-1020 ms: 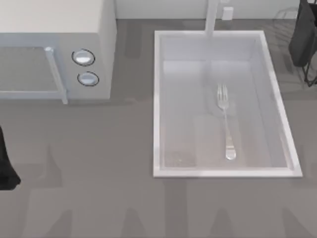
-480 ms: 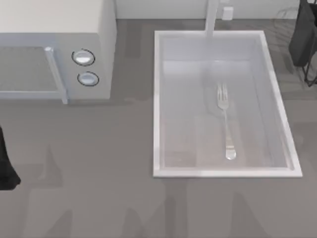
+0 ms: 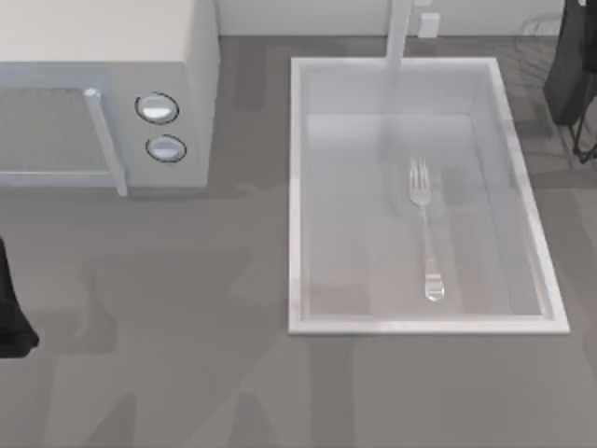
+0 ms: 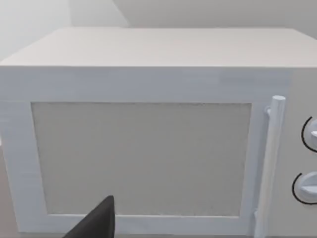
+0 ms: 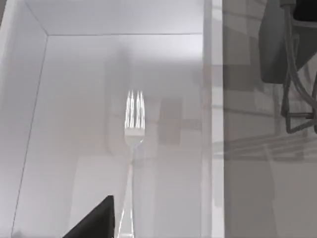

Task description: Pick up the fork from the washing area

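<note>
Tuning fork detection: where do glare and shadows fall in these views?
Top view: slim shiny silver fork glints at its handle end, with soft grey shadows on the pale rectangular sink basin floor. Right wrist view: tines gleam brightly.

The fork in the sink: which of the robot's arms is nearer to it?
The right arm, up past the sink's far right corner. The left arm sits at the table's left edge, far across from the fork.

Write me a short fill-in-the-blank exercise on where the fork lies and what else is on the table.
1. The fork lies inside the ____.
2. Its tines point toward the white ____ post.
3. The microwave left of the sink basin has ____ round knobs.
4. The fork lies nearer the basin's ____ wall in the top view.

Missing words: sink basin; faucet; two; right
</note>
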Controlling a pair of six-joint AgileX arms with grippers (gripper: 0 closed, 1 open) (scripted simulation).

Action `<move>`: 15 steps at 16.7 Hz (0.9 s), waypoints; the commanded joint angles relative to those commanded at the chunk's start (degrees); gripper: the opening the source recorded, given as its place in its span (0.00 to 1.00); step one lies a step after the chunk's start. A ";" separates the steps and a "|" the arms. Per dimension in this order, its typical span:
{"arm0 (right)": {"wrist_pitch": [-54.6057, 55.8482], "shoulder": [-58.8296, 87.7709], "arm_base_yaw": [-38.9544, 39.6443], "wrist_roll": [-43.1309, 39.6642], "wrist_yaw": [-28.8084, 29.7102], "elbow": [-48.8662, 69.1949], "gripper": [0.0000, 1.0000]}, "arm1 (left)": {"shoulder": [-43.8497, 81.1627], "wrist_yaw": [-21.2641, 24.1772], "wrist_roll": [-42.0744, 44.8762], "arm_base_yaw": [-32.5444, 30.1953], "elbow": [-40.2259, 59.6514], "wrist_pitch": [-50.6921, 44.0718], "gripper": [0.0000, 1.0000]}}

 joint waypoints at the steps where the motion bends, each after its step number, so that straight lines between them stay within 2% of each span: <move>1: -3.44 6.17 0.76 0.83 0.02 5.94 1.00 | 0.00 0.00 0.00 0.00 0.00 0.00 1.00; 9: -28.21 50.39 6.35 7.14 0.06 48.39 1.00 | 0.00 0.00 0.00 0.00 0.00 0.00 1.00; 15: -39.29 69.77 8.93 10.28 -0.06 67.31 1.00 | 0.00 0.00 0.00 0.00 0.00 0.00 1.00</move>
